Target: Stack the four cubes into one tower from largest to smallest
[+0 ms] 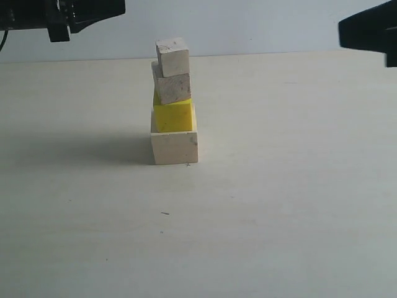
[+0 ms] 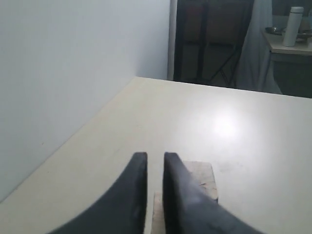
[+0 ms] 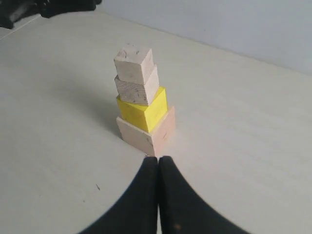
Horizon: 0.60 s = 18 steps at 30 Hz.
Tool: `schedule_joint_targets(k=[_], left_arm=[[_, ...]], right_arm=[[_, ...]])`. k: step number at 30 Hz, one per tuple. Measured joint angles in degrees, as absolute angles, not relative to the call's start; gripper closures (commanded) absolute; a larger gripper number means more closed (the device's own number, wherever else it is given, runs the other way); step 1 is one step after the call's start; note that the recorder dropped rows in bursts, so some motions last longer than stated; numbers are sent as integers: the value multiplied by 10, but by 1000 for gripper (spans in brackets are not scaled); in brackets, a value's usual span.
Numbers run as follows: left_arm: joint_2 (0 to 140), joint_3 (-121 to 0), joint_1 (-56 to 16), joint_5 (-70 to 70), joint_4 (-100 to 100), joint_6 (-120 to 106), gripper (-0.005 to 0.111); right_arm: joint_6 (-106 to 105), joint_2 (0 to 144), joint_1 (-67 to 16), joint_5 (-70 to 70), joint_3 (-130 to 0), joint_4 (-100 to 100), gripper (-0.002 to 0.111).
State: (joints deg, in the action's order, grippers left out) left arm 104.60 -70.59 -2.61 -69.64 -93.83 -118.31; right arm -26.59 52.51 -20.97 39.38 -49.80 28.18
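Mid-surface, the tower stands complete, slightly twisted up top. Left pincer is barely parted and empty; right pincer is closed and empty. Best play: retreat slowly, staying well clear.

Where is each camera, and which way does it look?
Exterior view: raised above the table, looking down at an angle at the block tower; left arm and right arm poke in.
Left wrist view: on the left arm, looking past the left tool over a wooden block, across the table.
Right wrist view: on the right arm, looking past the right tool at the tower.
Shared: exterior and right wrist show the whole tower.
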Motion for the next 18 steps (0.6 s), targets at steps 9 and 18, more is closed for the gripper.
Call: schedule_joint_targets(k=[9, 18], left_arm=[[1034, -706, -26, -696, -900, -1149, 107], [1034, -706, -26, -678, -877, -1085, 107]], right_arm=[[-518, 715, -210, 359, -498, 534, 108], [-793, 873, -271, 293, -498, 762, 108]])
